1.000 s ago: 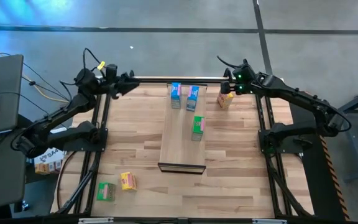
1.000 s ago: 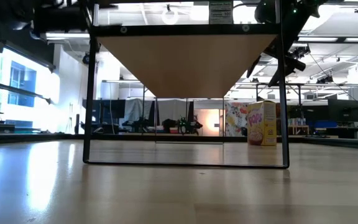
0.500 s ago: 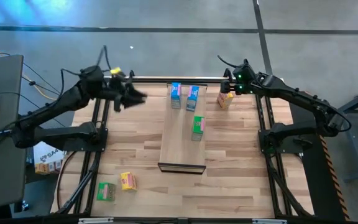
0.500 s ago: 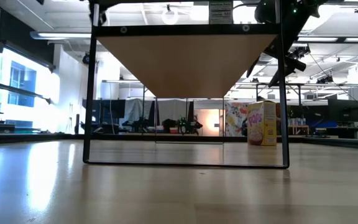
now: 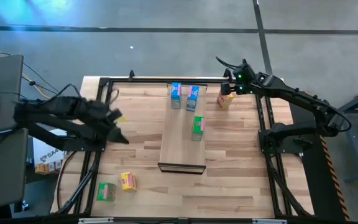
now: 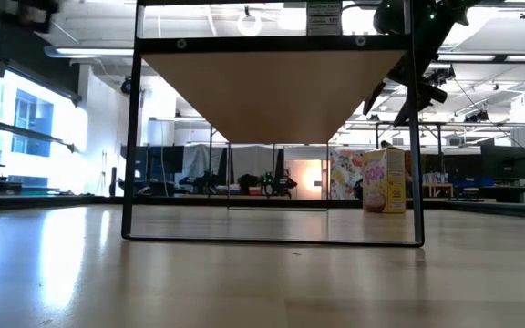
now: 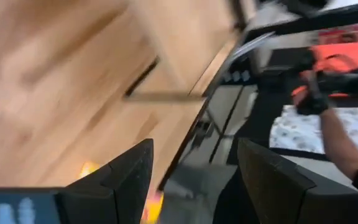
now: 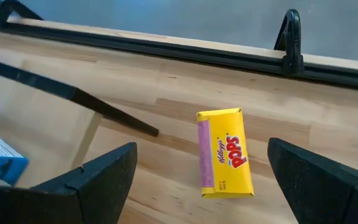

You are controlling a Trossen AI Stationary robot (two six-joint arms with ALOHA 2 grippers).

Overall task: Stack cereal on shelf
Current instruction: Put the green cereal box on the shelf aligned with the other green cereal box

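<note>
The shelf [image 5: 182, 146] is a pale plank raised on a black frame at mid-table. Two blue cereal boxes [image 5: 176, 94] [image 5: 192, 97] and a green one [image 5: 197, 127] stand on it. A yellow box [image 5: 224, 100] stands on the tabletop by the far right corner, and my open right gripper [image 5: 227, 91] hovers just above it. In the right wrist view the yellow box [image 8: 224, 152] lies beyond the spread fingers. Another yellow box [image 5: 127, 181] and a green box [image 5: 106, 191] sit near the left near corner. My open left gripper [image 5: 118, 132] hangs over the table's left side, touching nothing.
A black frame rail [image 8: 166, 50] runs along the table's far edge behind the yellow box. The shelf's thin black legs [image 6: 135, 137] stand on the tabletop. A person's arm [image 7: 334, 137] shows beyond the table in the left wrist view. Bare wood lies right of the shelf.
My left arm has swung quickly from the far left corner toward the near edge along the table's left side. The right arm and all the boxes have stayed put.
</note>
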